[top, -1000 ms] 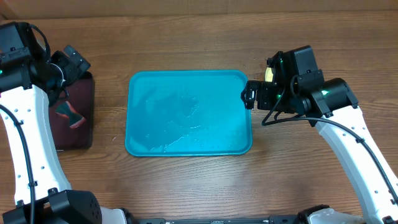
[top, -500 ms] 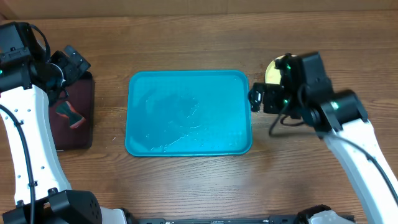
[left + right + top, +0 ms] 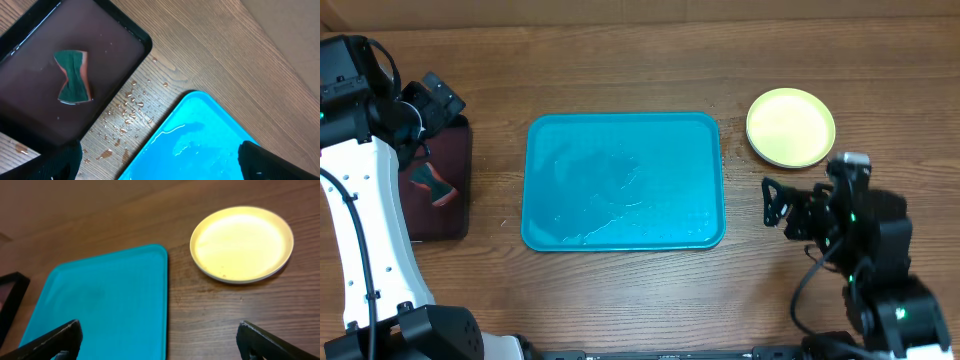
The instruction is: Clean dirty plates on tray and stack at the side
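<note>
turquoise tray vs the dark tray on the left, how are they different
The large turquoise rectangular plastic tray is bright blue-green; the dark maroon-black rectangular tray is nearly black. The turquoise tray looks clearly bigger than the dark tray. The dark tray holds a green and orange sponge; the turquoise tray holds only a film of water. Both are rimmed rectangles with rounded corners, flat on the wooden table.

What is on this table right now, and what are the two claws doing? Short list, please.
blue tray: mid-table, wet, no plates on it
plate: yellow-green, on the wood right of the blue tray, looks clean
dark tray: left of the blue tray, holds a sponge
water drops: on the wood between the trays
left gripper: open, empty, near the dark tray
right gripper: open, empty, apart from the plate
</note>
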Controlling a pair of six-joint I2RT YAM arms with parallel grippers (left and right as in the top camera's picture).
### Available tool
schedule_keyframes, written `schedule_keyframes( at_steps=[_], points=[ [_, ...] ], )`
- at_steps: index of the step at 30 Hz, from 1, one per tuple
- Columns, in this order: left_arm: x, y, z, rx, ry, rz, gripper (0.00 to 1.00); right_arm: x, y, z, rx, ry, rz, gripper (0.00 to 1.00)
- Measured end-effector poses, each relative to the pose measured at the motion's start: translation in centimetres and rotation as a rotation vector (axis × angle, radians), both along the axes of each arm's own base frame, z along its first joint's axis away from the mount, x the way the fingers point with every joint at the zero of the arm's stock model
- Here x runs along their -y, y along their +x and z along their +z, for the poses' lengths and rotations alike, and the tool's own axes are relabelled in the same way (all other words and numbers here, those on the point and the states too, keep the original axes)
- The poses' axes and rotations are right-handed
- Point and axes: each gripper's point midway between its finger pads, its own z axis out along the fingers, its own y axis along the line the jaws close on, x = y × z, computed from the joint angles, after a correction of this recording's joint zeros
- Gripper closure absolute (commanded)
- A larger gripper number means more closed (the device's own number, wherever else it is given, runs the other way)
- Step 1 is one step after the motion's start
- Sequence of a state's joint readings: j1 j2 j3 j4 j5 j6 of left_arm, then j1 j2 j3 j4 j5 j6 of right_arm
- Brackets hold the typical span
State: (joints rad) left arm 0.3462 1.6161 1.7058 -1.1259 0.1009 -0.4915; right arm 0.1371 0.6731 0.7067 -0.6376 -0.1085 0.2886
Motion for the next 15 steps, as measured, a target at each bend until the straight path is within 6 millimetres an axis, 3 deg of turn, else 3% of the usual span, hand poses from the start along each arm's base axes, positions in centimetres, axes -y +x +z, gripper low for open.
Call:
schedule_keyframes(
  at_steps=[8, 15],
  points=[
    [0.0, 0.0, 0.0, 0.000, 0.000, 0.000, 0.00, 0.8, -2.4, -0.6, 0.201, 0.037, -0.018, 0.00],
    [0.0, 0.0, 0.0, -0.001, -0.001, 0.000, 0.00, 0.9, -3.0, -1.7, 0.320, 0.064, -0.025, 0.00]
  ],
)
